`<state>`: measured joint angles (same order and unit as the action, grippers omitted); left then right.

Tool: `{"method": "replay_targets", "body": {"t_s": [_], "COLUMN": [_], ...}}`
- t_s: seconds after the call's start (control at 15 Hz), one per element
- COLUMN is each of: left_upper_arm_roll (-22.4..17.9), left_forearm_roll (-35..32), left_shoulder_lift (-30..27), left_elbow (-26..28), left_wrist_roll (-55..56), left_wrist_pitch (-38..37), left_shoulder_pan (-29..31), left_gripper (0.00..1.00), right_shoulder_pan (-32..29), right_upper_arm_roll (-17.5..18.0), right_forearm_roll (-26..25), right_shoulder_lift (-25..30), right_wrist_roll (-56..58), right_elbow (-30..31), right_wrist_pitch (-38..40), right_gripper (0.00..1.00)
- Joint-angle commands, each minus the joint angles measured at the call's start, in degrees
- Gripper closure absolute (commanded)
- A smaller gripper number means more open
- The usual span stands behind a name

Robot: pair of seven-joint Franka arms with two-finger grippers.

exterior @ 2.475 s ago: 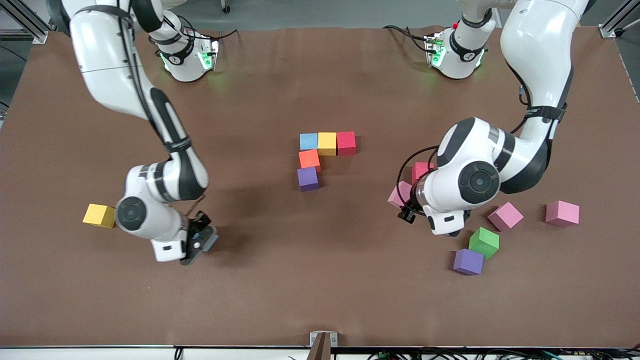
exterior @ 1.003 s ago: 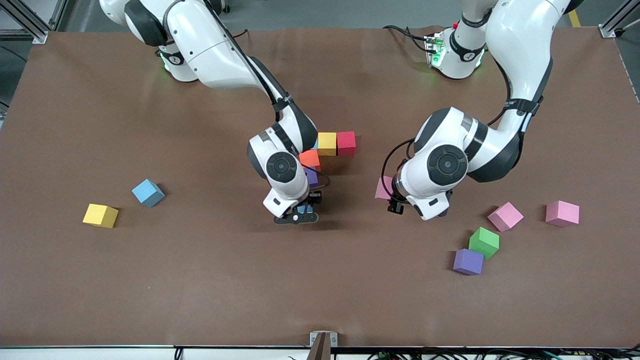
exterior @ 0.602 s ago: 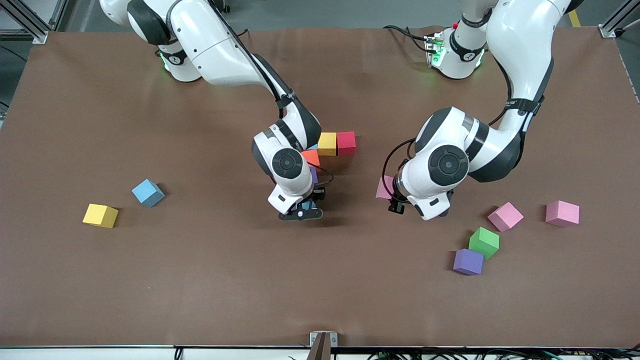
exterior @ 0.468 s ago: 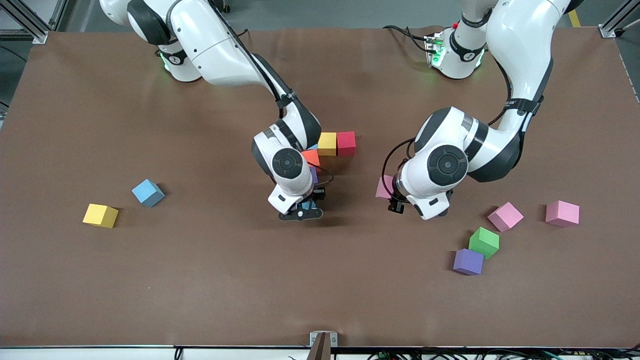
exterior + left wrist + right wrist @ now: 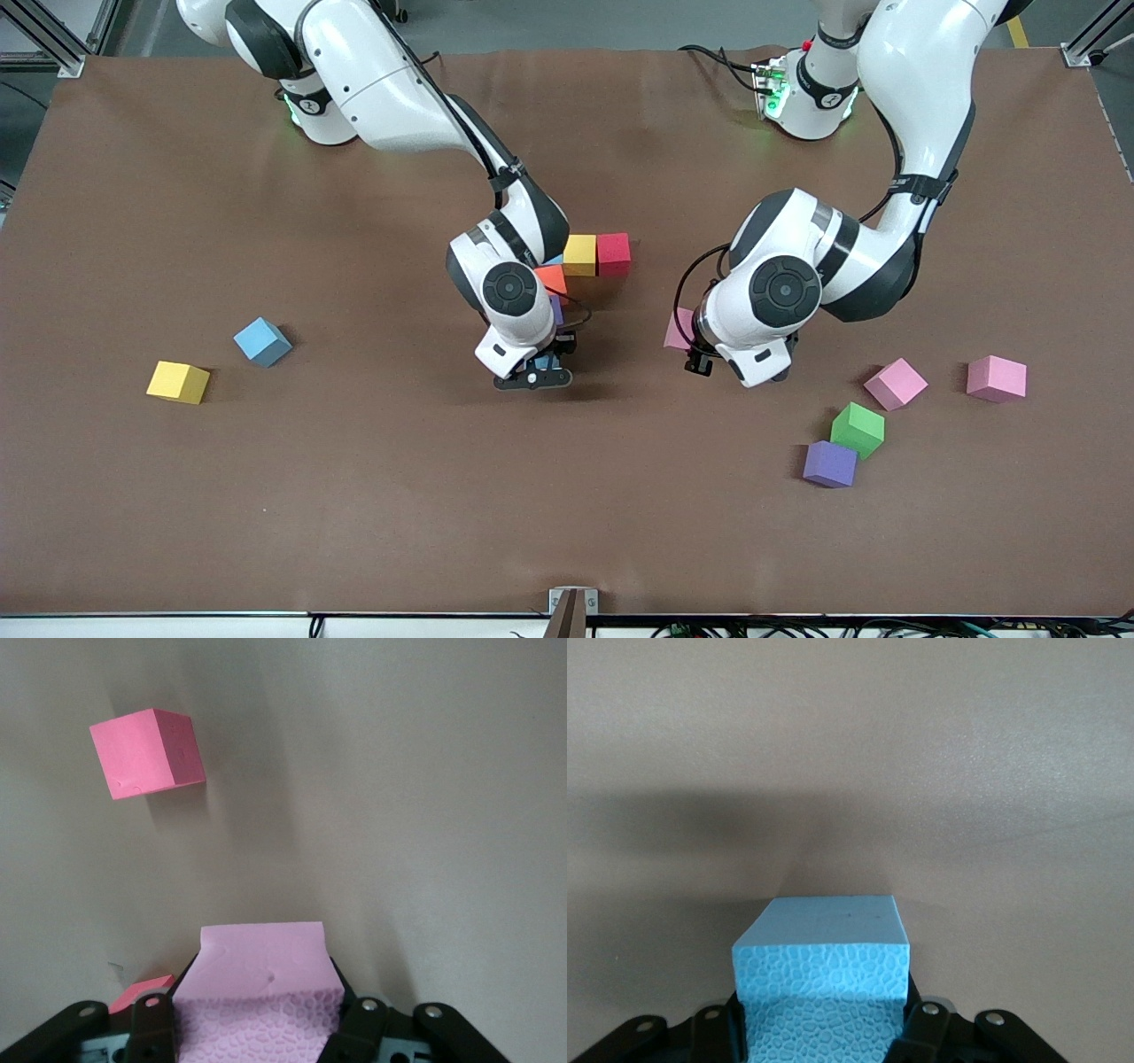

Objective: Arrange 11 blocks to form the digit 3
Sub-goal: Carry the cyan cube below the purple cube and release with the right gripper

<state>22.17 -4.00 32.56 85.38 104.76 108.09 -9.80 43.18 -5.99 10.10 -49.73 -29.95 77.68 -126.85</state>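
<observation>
Right gripper (image 5: 539, 372) is low over bare surface, just at six o'clock of the started figure in the front view, fingers clamped on the held blue block (image 5: 824, 966). The right wrist view shows its textured face pinched between the pads, with nothing but brown surface (image 5: 399, 496) under it.

The figure so far: red block (image 5: 613, 253) and yellow block (image 5: 580, 254) touch in a row. The row's blue block (image 5: 555, 260) is a sliver beside the right wrist. At six o'clock from that sliver sits the orange block (image 5: 551, 278), then the purple block (image 5: 555, 310), mostly hidden by the arm.

Left gripper (image 5: 693, 344) hangs over the surface at three o'clock of the figure, well apart from it, fingers clamped on the held pink block (image 5: 261, 983). Its wrist view also catches a hot-pink block (image 5: 146, 753) lying alone on the surface.

Loose pieces toward the left arm's end: tilted pink block (image 5: 896, 383), square pink block (image 5: 996, 378), green block (image 5: 858, 430), and the loose purple block (image 5: 830, 463) touching the green at its seven o'clock. Toward the right arm's end: loose blue block (image 5: 262, 341) with the loose yellow block (image 5: 178, 382) near it at eight o'clock.
</observation>
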Motion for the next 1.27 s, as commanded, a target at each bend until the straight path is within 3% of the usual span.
{"method": "replay_targets", "body": {"t_s": [0.0,1.2], "left_upper_arm_roll": [-0.03,-0.02], "left_forearm_roll": [-1.1,-1.1], "left_shoulder_lift": [-1.1,-1.1], "left_elbow": [0.84,0.67], "left_wrist_roll": [-0.26,-0.26], "left_wrist_pitch": [-0.43,-0.43], "left_shoulder_pan": [-0.13,-0.31], "left_gripper": [0.97,0.97], "right_shoulder_pan": [1.12,1.3], "right_upper_arm_roll": [0.19,1.86], "right_forearm_roll": [0.88,1.15], "right_shoulder_lift": [-0.19,-0.19], "right_wrist_roll": [-2.9,-5.12], "right_elbow": [4.76,4.5], "right_wrist_pitch": [0.63,0.29], "right_gripper": [0.79,0.78]}}
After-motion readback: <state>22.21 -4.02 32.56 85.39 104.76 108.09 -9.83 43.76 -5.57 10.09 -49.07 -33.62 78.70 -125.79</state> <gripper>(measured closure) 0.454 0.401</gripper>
